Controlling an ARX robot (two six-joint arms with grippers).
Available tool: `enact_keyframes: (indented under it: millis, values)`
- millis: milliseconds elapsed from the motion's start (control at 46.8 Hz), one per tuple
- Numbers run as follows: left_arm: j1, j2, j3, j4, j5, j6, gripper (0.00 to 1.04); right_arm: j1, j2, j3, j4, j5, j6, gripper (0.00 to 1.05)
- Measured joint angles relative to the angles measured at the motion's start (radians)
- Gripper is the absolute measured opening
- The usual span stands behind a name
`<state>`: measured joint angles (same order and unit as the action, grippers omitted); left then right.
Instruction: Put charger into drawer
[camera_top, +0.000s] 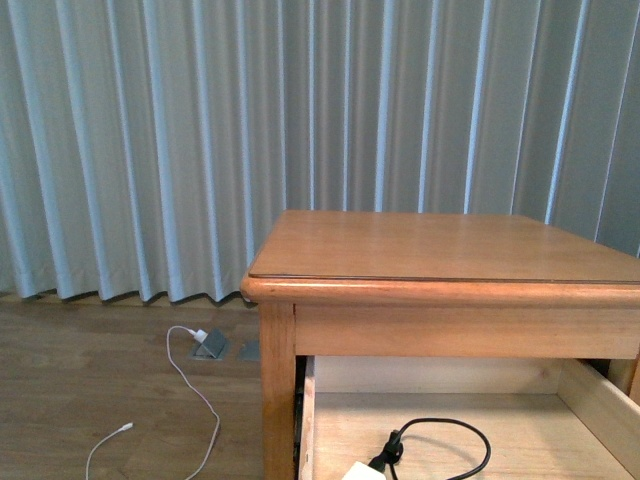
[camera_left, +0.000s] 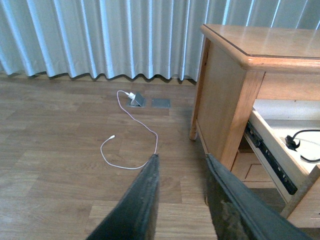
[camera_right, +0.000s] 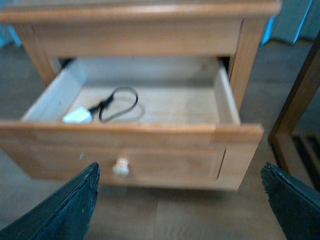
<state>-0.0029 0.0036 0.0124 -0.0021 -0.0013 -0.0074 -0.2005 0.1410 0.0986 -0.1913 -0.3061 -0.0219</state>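
We see the charger (camera_right: 79, 115) lying inside the drawer (camera_right: 150, 134), which stands open below the table (camera_top: 440, 245) top. Its white block rests on the drawer's pale wood bottom, close to the front panel and toward the table's left front leg. Its black cable curls in a loop behind the block, toward the middle of the drawer. The rest of the drawer bottom is bare wood. The drawer's front panel carries a round pale knob (camera_right: 120, 166) at its middle. The right wrist view is somewhat blurred, so we cannot make out finer detail on the block.

Our right end effector (camera_right: 180, 170) hangs in front of the table, facing the drawer front. Its fingers are spread wide, one to each side of the panel, and they grip nothing. Our left end effector (camera_left: 182, 159) is off to the left of the table, above the floor (camera_left: 60, 150). It is released too, with bare floorboards showing through the gap between its dark fingers. Neither one touches the charger or the drawer.

On the floor left of the table a thin white cable (camera_left: 130, 95) snakes away from a grey floor socket (camera_top: 212, 345), and its free end lies loose on the boards. A second grey plate (camera_top: 250, 350) sits just beside that socket, nearer the table. A pale curtain (camera_top: 150, 150) hangs behind the table.
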Motion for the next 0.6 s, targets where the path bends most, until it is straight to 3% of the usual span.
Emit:
enact_keyframes:
  millis: [192,363,598]
  values:
    - [0.0,0.0,0.0,0.0,0.0,0.0,0.65,0.132,0.164,0.035,-0.125,0.068,-0.022,0.96]
    - [0.0,0.0,0.0,0.0,0.0,0.001,1.0,0.256,0.454,0.058,-0.011,0.117,0.017,0.96]
    - [0.0,0.0,0.0,0.0,0.0,0.002,0.99,0.366,0.855,0.13,0.267,0.235,0.1,0.96]
